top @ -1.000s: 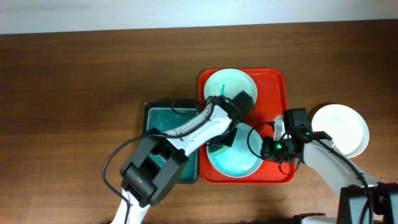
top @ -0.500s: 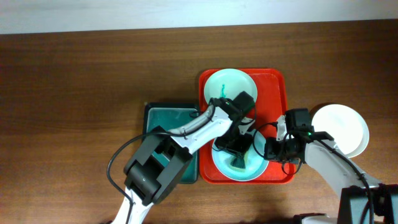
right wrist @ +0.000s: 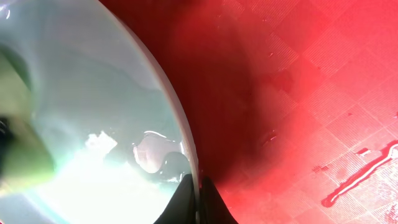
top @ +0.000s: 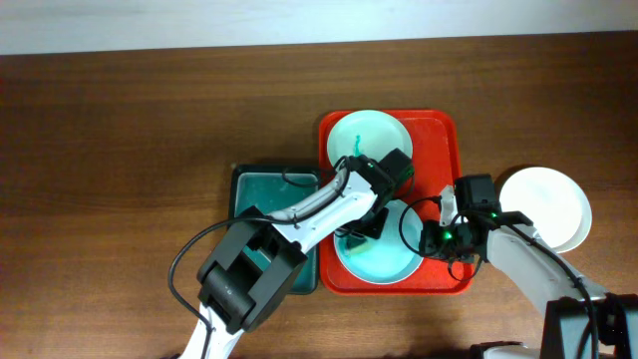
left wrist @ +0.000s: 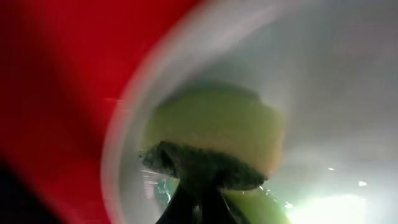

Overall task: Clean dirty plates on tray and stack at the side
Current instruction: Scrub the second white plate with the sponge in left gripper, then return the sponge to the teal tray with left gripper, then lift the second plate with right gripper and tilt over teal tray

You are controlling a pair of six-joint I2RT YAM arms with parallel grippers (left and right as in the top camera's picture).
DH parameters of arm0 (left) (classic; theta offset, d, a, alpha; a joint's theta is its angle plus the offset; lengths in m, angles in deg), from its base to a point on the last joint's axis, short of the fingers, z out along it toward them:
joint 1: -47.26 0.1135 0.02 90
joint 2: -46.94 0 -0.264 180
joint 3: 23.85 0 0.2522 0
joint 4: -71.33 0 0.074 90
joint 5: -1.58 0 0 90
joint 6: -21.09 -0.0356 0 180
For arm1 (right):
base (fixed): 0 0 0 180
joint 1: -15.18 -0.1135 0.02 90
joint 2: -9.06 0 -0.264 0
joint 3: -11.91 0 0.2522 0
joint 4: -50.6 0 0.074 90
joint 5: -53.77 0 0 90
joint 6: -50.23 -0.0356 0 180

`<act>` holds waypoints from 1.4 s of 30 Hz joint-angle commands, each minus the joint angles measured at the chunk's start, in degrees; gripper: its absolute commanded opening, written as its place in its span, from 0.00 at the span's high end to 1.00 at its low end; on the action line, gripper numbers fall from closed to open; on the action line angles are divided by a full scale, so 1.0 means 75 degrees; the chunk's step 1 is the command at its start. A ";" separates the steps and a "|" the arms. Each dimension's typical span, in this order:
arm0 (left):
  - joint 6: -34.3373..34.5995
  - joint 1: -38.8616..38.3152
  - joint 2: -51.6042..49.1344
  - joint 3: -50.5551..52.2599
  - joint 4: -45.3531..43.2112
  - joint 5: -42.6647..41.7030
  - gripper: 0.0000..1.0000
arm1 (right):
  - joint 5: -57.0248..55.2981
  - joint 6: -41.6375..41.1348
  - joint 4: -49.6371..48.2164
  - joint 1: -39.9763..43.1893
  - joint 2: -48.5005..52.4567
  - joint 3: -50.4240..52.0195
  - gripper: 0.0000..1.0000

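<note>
The red tray (top: 444, 135) holds two dirty plates. The back plate (top: 367, 140) has a teal smear. The front plate (top: 384, 259) is wet and mint-tinted. My left gripper (top: 364, 224) is shut on a yellow-green sponge (left wrist: 214, 134) with a dark scouring side, pressed on the front plate (left wrist: 323, 74) near its rim, beside the tray (left wrist: 56, 93). My right gripper (top: 429, 239) is shut on that plate's right rim; in the right wrist view the fingers (right wrist: 194, 193) pinch the edge of the plate (right wrist: 93, 93) above the tray floor (right wrist: 311, 93). A clean white plate (top: 546, 204) lies right of the tray.
A dark green tray stands against the red tray's left side, under my left arm. The brown wooden table (top: 130, 150) stretches to the left and back. Water streaks lie on the tray floor.
My left gripper swept the sponge to the right and front across the front plate, then came back to its left part. My right gripper kept its hold on the rim.
</note>
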 commanded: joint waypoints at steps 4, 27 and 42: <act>0.0152 0.0385 -0.0452 -0.0178 0.0723 0.1314 1.00 | -0.0589 -0.0035 0.0111 0.0058 0.0041 0.0079 0.96; -0.0562 0.3334 0.2092 0.1967 0.0163 -0.0341 0.53 | -0.0583 -0.0032 0.0221 0.0058 0.0041 0.0079 0.96; -0.0562 0.4809 0.5053 -0.0035 0.1926 -0.0408 0.01 | -0.0189 -0.0513 0.3585 -0.1961 0.0082 -0.4287 0.96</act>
